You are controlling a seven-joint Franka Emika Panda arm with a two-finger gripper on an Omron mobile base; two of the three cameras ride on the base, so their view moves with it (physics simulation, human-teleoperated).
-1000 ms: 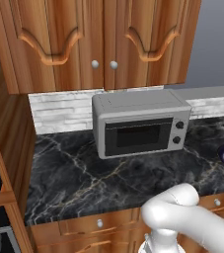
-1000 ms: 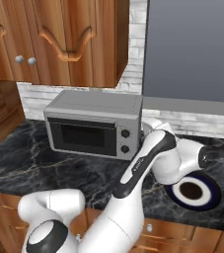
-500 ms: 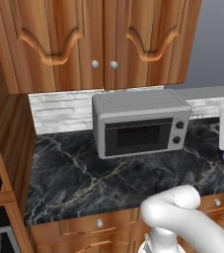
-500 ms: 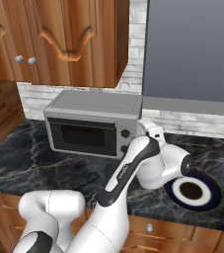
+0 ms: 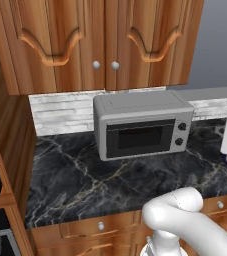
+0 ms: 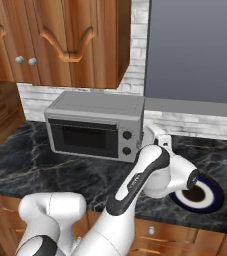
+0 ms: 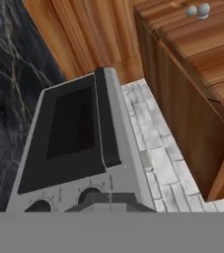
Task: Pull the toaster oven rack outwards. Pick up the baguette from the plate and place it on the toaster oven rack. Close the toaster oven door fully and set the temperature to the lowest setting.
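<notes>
Dark fingertips: my gripper [image 7: 110, 199] has its two tips pressed together with nothing between them.
Where I am: at the right end of the toaster oven [image 6: 92, 125], level with its control panel, my wrist rolled so that the oven lies sideways in the hand view.
Knobs: two black knobs [image 7: 86, 195] sit just ahead of my tips, one above the other on the panel [image 6: 127, 135]; the nearer is almost touching, though I cannot tell whether I have contact.
Coming move: I judge it to be the temperature setting, so the knob's axis, pointing out of the oven's front, is what I must line up with before turning.
Toaster oven door [image 6: 82, 137]: upright and flush with the frame, so it looks fully closed.
Baguette and toaster oven rack: whether they lie behind the dark window I cannot tell.
Plate [image 6: 205, 207]: on the counter to the oven's right, just beside my elbow; the part I can see is bare.
Surface: black marble counter [image 6: 35, 165], the oven standing near the pale brick backsplash [image 6: 35, 100].
Room: wooden wall cabinets [image 6: 60, 40] above the oven, a flat grey wall [image 6: 195, 45] to the right.
</notes>
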